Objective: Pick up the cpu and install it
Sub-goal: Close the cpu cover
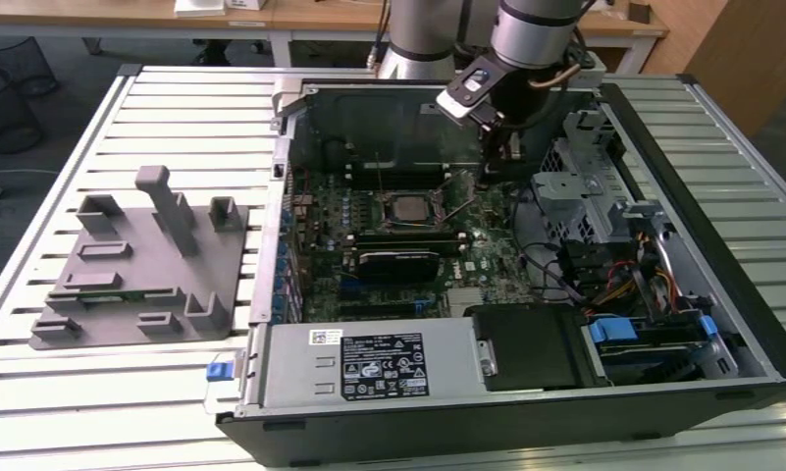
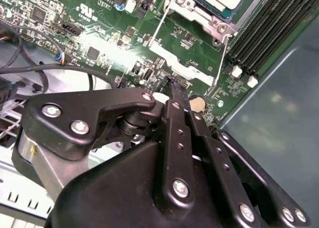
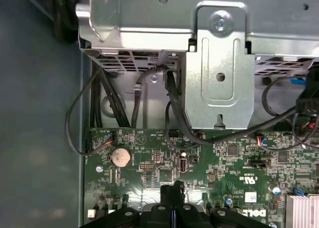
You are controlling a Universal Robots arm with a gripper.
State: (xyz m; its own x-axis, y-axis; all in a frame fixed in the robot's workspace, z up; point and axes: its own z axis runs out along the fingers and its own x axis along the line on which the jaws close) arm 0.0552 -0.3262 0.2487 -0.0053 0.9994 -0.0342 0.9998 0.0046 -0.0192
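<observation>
The black end effector [image 3: 172, 192], fingers together and empty, hangs above the green motherboard [image 1: 491, 250], while the small silver square cpu [image 1: 406, 208] lies flat toward the exterior view's left, slightly nearer.

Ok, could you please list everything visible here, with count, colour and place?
table: one, white, slatted, under everything
fixture tray: one, grey, on the table, exterior view's left
computer case: one, black, open, exterior view's right
motherboard: one, green, inside the case
cpu: one, silver, in the socket on the motherboard
coin battery: one, silver, on the motherboard
power supply: one, grey, inside the case
arm: one, grey, above the case
claw: one, black, shut, empty, over the motherboard
</observation>
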